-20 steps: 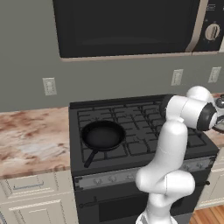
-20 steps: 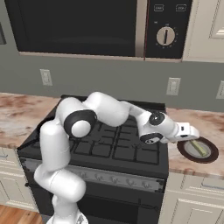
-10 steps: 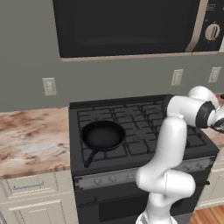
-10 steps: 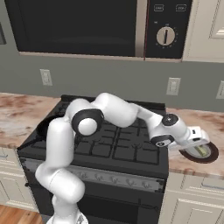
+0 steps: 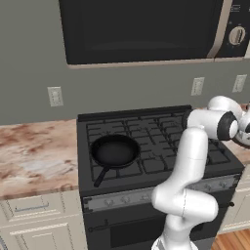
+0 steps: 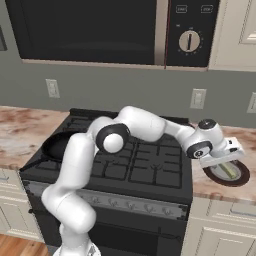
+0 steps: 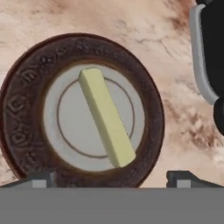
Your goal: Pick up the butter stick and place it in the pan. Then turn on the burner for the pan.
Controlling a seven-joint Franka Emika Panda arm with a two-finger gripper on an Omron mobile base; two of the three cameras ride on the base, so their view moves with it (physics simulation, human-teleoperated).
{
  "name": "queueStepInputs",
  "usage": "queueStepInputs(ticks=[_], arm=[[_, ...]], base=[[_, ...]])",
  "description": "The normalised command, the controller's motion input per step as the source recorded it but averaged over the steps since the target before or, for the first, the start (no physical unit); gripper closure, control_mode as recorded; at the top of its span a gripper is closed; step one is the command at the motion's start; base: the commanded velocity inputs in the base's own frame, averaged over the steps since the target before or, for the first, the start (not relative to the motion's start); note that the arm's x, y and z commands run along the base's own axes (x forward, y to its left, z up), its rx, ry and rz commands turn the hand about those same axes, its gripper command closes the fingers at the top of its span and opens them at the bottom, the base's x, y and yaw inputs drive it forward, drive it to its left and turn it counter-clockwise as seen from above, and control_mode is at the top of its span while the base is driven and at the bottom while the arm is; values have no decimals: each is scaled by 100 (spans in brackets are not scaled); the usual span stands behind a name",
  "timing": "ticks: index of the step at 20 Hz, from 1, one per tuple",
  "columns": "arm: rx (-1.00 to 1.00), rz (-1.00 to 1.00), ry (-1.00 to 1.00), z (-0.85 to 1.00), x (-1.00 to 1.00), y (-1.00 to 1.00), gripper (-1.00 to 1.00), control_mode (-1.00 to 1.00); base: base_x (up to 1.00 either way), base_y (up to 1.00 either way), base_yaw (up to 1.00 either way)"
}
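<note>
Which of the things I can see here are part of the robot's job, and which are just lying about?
Part of the job:
- butter stick, lying on a dish
- pan on the stove's front left burner
- pincer, open above the butter

Just lying about:
- dish with a dark rim, on the counter
- microwave
- wall sockets

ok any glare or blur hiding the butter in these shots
Hand view: no glare, the butter stick reads sharp on the grey dish, evenly lit. Right base view: it is a small pale sliver under the gripper, soft but visible. Left base view: the pan is dark yet clear.
</note>
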Motion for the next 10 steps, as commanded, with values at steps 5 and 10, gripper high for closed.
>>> queueStepInputs(ticks=[5,10], arm=[[2,4,2,-33,29,-12,-100,-100],[0,6,0,-42,14,-14,-100,-100]], base=[[0,0,0],[0,0,0]])
